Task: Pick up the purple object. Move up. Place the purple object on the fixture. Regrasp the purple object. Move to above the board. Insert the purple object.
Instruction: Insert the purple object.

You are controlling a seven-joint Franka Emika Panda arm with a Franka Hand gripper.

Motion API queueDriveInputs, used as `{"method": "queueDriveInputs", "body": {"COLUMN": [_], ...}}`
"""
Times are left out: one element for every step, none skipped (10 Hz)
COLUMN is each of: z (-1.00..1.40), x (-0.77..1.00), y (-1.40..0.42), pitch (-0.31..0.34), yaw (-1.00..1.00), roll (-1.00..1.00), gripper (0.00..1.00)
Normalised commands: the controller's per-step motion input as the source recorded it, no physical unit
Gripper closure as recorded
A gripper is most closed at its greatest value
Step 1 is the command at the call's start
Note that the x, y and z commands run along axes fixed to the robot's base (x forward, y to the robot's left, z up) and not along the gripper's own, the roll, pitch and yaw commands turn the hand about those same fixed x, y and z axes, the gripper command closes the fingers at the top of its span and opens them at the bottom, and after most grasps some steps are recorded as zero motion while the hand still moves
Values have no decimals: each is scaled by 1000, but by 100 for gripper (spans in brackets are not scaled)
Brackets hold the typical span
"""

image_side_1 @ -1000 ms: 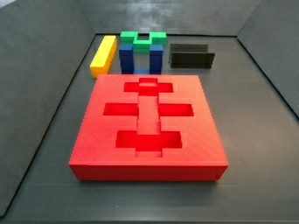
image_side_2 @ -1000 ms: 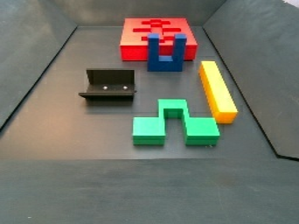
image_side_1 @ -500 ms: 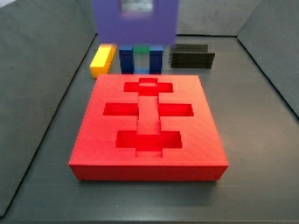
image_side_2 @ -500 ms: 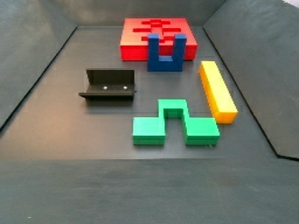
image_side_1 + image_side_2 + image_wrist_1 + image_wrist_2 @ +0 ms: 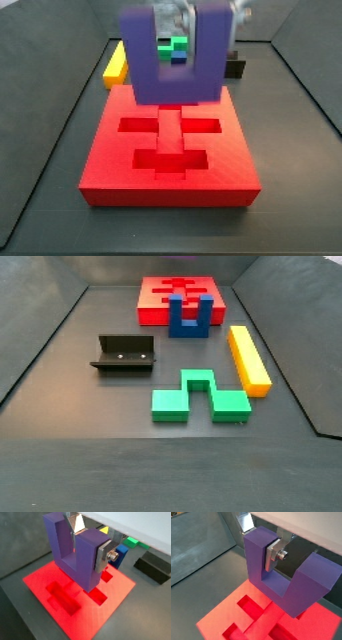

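Wrist views show me the purple object [image 5: 79, 554] hanging over the board [image 5: 80, 602], prongs up, base down, long axis upright. My gripper [image 5: 261, 542] is clamped on one prong, a silver finger [image 5: 274, 553] flat against its inner face. I read no writing anywhere. Beyond the board on the worktop [image 5: 80, 396] sit the fixture [image 5: 124, 353], green block [image 5: 198, 396] and yellow bar [image 5: 247, 359]; nothing blocks the cutouts.
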Motion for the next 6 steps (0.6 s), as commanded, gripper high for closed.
{"method": "queueDriveInputs", "body": {"z": [-606, -540, -291, -269, -317, -414], "x": [0, 0, 140, 40, 0, 0], "y": [-389, -286, -280, -300, -286, -266], "pitch": [-184, -164, -94, -84, -44, -49], "yaw": [0, 94, 320, 257, 117, 57], "roll": [53, 0, 0, 54, 163, 161], "gripper": [100, 100, 100, 100, 100, 100]}}
